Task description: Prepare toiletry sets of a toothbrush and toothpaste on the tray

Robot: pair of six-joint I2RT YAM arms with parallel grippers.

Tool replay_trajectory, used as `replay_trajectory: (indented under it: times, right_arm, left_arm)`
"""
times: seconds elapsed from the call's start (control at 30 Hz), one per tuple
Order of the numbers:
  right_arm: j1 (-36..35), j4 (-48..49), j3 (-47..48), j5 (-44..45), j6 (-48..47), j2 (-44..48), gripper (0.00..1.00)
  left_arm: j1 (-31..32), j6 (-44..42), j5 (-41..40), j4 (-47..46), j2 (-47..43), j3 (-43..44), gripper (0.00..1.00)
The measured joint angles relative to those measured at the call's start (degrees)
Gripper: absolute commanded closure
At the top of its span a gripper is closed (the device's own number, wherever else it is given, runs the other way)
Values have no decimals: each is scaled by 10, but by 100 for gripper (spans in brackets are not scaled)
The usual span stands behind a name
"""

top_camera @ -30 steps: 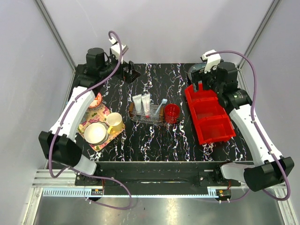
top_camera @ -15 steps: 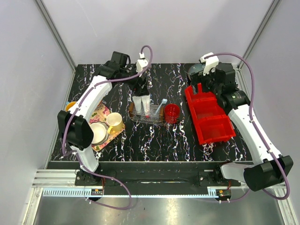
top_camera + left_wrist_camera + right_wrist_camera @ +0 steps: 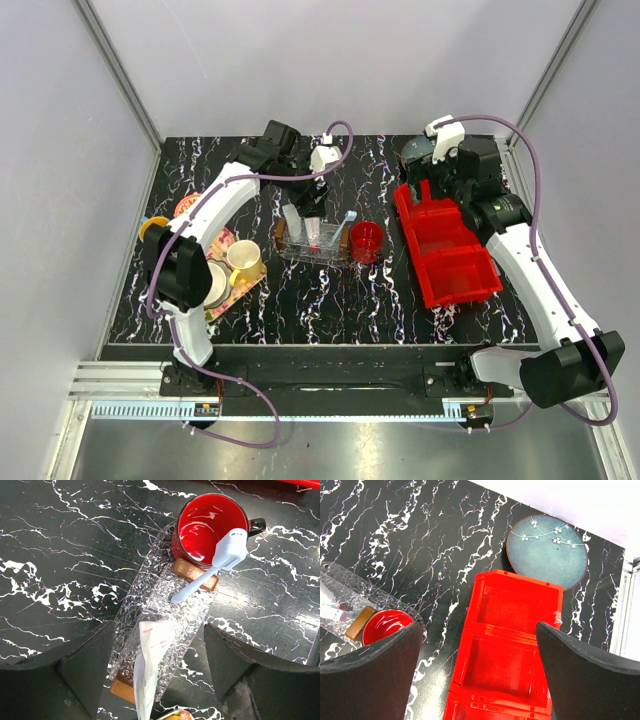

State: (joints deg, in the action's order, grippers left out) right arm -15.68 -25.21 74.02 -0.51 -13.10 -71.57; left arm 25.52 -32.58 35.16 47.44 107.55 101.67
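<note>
Hovering my left fingers, spread wide and empty, over the tray: toothpaste lies between them, toothbrush slants ahead, head over the red cup; right arm well apart.

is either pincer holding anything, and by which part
Nothing is held. The left pincer is open over the tray, not touching the toothpaste; the right pincer is open above the red bin.

A red mug stands on the black marbled table, and to its right sits a red compartment bin with a teal speckled plate just behind it. Over on the left, a flowery tray carries a yellow mug and a cream bowl.
</note>
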Motion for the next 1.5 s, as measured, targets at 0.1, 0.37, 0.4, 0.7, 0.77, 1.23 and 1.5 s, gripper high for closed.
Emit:
replay_trajectory:
  times: [0.1, 0.37, 0.4, 0.7, 0.77, 1.23, 1.5]
  right_arm:
    - [0, 0, -3, 0, -1, 0, 0]
    - [0, -2, -5, 0, -2, 0, 0]
    - [0, -1, -5, 0, -2, 0, 0]
    - [0, -1, -7, 0, -5, 0, 0]
    - [0, -1, -9, 0, -6, 0, 0]
    - [0, -2, -16, 0, -6, 0, 0]
    - [0, -4, -17, 0, -7, 0, 0]
  left_arm:
    - [2, -3, -7, 3, 0, 0, 24]
    - [5, -6, -13, 3, 0, -1, 24]
    - [6, -6, -14, 3, 0, -2, 25]
    - [15, -9, -14, 5, -6, -30, 25]
    - [16, -9, -15, 5, -10, -35, 25]
    - [23, -10, -16, 3, -42, -57, 25]
    - [31, -10, -20, 3, -49, -65, 25]
